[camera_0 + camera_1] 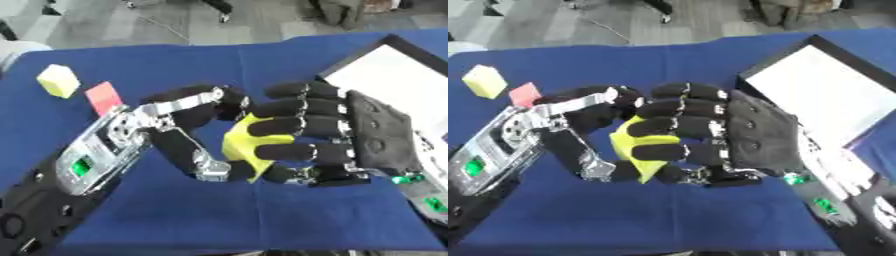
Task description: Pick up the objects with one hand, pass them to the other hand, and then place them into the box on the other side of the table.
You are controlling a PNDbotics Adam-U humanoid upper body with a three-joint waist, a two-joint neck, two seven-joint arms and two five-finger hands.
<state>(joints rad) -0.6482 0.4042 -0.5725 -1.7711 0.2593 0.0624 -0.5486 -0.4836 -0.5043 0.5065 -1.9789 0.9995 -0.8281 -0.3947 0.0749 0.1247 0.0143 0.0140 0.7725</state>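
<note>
Mid-handover: my left hand [175,130] and right hand [350,135] both curl fingers round the yellow block [241,145] above the worktop's [262,215] middle. Next, I judge, left lets go; right carries it to the box [398,75], far right.

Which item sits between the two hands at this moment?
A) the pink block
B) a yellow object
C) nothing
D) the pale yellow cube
B: the yellow object sits between the left hand and right hand, whose fingers curl over it, while the other two blocks lie on the table.
</note>
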